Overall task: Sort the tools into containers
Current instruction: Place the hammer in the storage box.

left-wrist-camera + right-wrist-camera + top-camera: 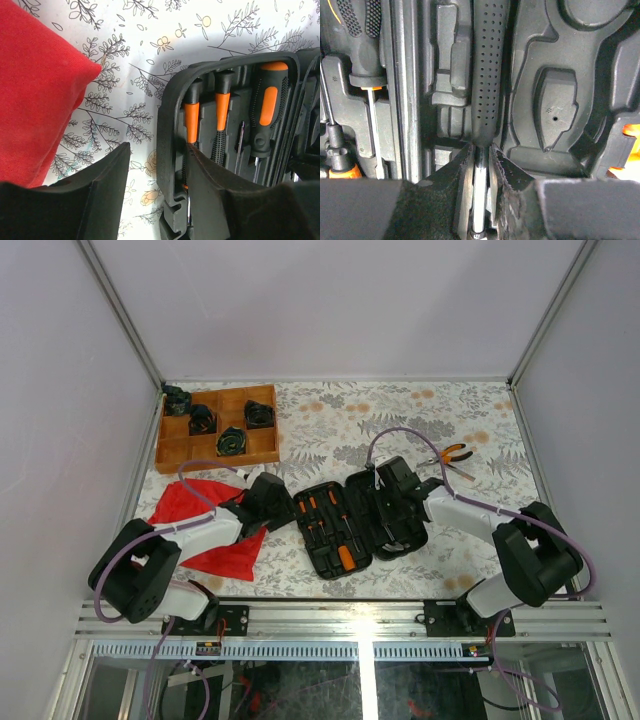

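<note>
The black tool case (345,525) lies open at the table's centre, with several orange-and-black screwdrivers (268,107) in its slots. My left gripper (157,150) is open and straddles the case's left wall (170,130), with one finger outside and one inside. My right gripper (481,155) is shut on the metal shaft (480,190) of a hammer with a black dotted handle (487,75), held low over the case's moulded slots (555,105). Orange-handled pliers (450,455) lie on the table to the right, beyond the right arm.
A red cloth (200,525) lies left of the case, under the left arm. A compartmented wooden tray (172,450) holding black parts stands at the back left. The table has a floral cover (340,420) and side walls.
</note>
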### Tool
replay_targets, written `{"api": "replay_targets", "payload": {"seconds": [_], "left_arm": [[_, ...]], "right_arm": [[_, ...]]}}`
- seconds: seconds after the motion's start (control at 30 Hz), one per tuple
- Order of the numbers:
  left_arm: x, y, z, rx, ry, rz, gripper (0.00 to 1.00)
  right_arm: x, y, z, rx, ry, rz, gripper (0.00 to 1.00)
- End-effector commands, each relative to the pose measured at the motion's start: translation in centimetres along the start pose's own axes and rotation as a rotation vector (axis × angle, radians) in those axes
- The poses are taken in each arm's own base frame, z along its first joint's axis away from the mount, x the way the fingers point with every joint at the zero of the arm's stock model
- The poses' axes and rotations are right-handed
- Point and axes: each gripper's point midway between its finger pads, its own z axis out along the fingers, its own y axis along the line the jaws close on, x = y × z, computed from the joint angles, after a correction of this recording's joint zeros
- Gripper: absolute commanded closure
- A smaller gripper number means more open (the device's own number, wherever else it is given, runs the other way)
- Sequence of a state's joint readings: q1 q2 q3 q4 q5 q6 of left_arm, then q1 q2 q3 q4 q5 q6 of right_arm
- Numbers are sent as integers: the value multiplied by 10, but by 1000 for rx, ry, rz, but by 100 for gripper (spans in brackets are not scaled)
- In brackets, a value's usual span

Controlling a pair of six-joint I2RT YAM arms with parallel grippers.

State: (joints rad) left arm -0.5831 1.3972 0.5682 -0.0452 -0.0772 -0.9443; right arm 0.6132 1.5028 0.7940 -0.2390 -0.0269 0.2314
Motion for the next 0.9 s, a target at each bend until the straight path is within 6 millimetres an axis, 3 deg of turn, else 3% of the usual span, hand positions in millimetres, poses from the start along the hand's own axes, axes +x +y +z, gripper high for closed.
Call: {"api": "replay_targets", "payload": {"seconds": [0.0, 0.27, 0.6, 0.87], "left_arm": [[-3, -10, 2, 24, -4, 27, 53], [-2, -11, 3, 25, 2, 31, 53], [-3, -12, 4, 27, 6, 38, 53], [-3, -15, 5, 29, 8, 39, 53]], "right_arm": [[-19, 15, -12, -66, -48, -29, 74], [-31, 5, -30, 0, -89, -14, 65], [-26, 1, -24, 28, -48, 7, 86], [-17, -3, -18, 49, 2, 4, 87]]}}
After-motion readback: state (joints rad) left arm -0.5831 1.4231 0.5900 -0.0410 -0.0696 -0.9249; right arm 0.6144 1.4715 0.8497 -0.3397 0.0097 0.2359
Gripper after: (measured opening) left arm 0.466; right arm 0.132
